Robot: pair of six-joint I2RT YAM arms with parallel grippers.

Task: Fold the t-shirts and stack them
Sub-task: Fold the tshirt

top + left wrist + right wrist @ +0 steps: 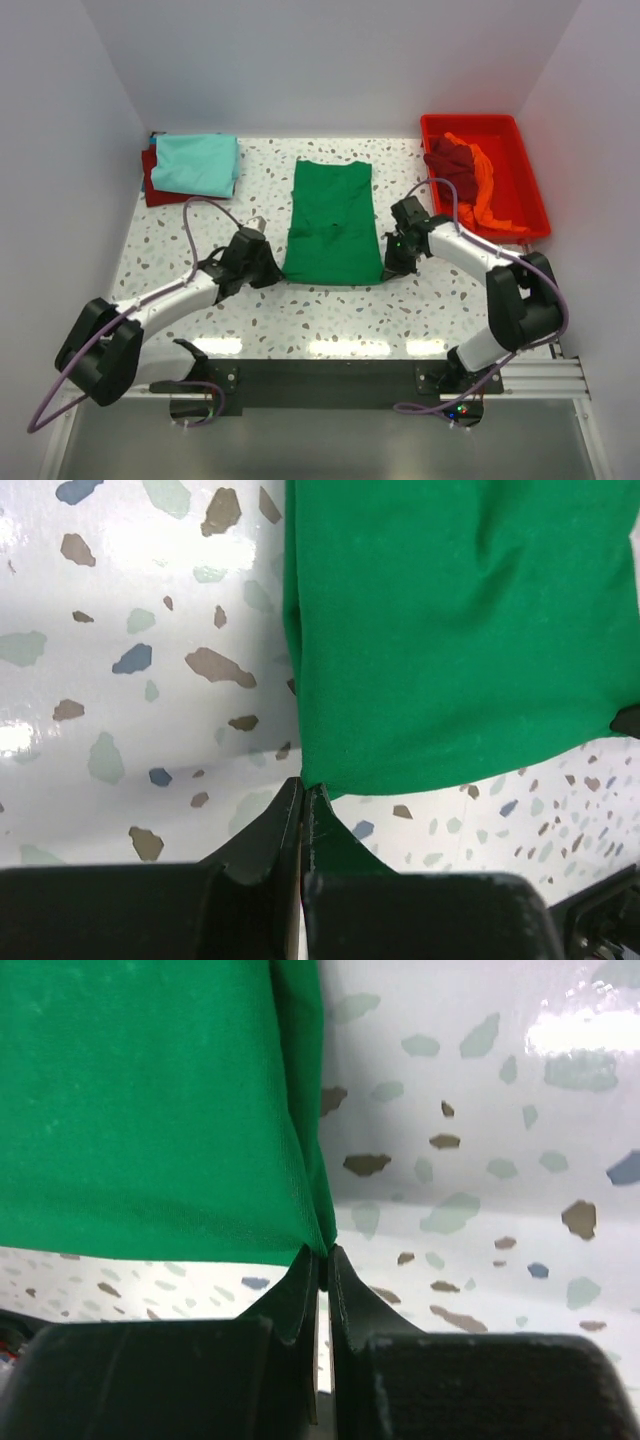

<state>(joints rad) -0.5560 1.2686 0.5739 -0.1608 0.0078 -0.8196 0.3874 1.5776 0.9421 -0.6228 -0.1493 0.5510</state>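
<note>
We see the left gripper [303,788] and right gripper [323,1253] each pinched shut on a near corner of the green t-shirt [332,222], flat on the speckled table [330,320] between white walls [330,60], left arm [170,300] and right arm [465,245] low, angled inward.

No text, label or number can be read — none anywhere.

We're in a robot lab booth here: plain white walls [330,60] box in a speckled table [300,325], metal rail [545,378] along its near edge.
</note>
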